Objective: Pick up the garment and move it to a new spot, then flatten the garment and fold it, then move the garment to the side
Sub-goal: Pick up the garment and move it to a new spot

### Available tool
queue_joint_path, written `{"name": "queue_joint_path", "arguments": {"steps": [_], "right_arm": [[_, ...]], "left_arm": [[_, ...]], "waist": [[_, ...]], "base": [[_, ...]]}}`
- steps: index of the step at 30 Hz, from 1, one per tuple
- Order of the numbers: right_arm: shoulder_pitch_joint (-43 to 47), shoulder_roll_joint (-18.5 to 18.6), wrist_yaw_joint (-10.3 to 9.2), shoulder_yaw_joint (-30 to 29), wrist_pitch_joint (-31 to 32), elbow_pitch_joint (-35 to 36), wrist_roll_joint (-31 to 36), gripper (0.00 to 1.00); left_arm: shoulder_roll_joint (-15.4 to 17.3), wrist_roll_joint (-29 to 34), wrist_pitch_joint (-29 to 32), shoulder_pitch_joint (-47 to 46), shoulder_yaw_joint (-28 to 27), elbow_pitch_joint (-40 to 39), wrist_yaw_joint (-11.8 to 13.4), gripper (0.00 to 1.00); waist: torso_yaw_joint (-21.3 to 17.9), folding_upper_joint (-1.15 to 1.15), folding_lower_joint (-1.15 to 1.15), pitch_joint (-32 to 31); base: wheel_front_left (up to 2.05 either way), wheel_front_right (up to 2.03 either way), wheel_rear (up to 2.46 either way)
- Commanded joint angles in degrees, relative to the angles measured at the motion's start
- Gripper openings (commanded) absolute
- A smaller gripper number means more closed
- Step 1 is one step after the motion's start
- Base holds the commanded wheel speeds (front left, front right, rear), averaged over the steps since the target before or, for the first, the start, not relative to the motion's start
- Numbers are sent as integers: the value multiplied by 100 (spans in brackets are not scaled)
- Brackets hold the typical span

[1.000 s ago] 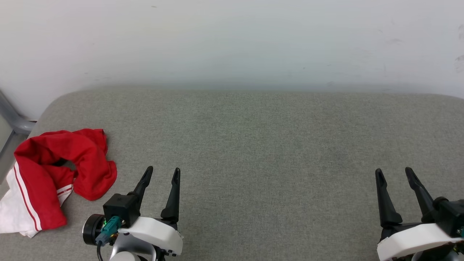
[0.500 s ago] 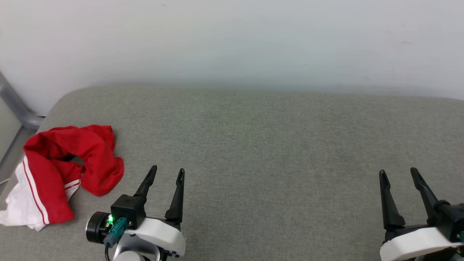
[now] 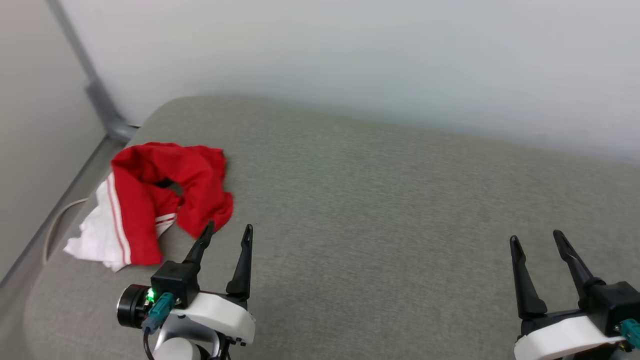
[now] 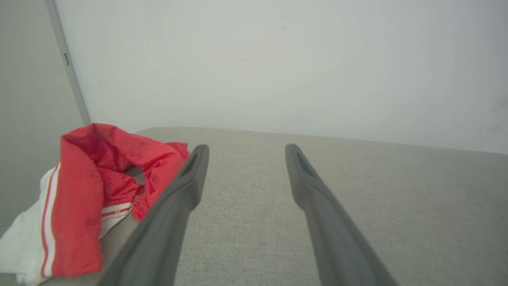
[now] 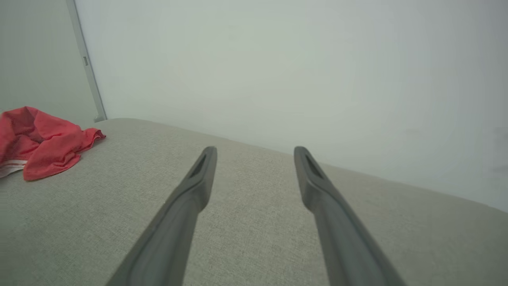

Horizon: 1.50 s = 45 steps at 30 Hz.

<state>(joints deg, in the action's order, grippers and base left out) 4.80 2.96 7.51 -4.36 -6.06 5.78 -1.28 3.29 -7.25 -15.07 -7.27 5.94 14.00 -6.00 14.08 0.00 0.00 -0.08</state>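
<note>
The garment (image 3: 200,185) lies crumpled at the left end of the grey padded surface (image 3: 380,210), its long axis slanting from the white sleeve at the edge toward the wall. It sits just ahead-left of my left pincer (image 3: 228,227), which is spread and empty (one fingertip overlaps the red hem in the head view; contact unclear). My right pincer (image 3: 536,237), also spread and empty, is well apart, so I judge the left arm should reach.

- A plain indoor room, home-like or a test set-up; which cannot be told.
- A broad grey-green woven-fabric padded surface (image 3: 380,210) with a rounded corner meets a bare off-white wall (image 3: 350,50) at twelve o'clock.
- A slanted grey metal post (image 3: 95,90) stands at eleven o'clock.
- A crumpled red-and-white jersey garment (image 3: 150,200) lies at ten o'clock.
</note>
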Motion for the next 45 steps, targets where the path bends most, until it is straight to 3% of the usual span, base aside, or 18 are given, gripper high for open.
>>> {"name": "queue_joint_path", "arguments": {"steps": [1,14,24,35,45], "right_arm": [[-3,-14,-4,34,-37,-14,-4,100],[-119,-13,-4,272,-82,-59,13,100],[-518,-11,-5,642,-33,-179,96,100],[-680,-11,-5,676,-85,-344,152,100],[-464,-11,-5,374,48,-99,213,100]], "left_arm": [[-2,-26,-15,-14,-31,5,-2,100],[-31,-75,-14,-8,-192,-13,-43,100],[-41,-151,-15,127,-495,-272,48,100],[-47,-263,-15,180,-536,-394,95,100],[72,-765,237,-787,-450,687,-79,100]], "waist": [[369,0,0,9],[1482,0,0,-4],[1619,0,0,197],[1671,0,0,304],[1691,0,0,613]], "base": [[0,0,0],[0,0,0],[0,0,0],[0,0,0],[0,0,0]]}}
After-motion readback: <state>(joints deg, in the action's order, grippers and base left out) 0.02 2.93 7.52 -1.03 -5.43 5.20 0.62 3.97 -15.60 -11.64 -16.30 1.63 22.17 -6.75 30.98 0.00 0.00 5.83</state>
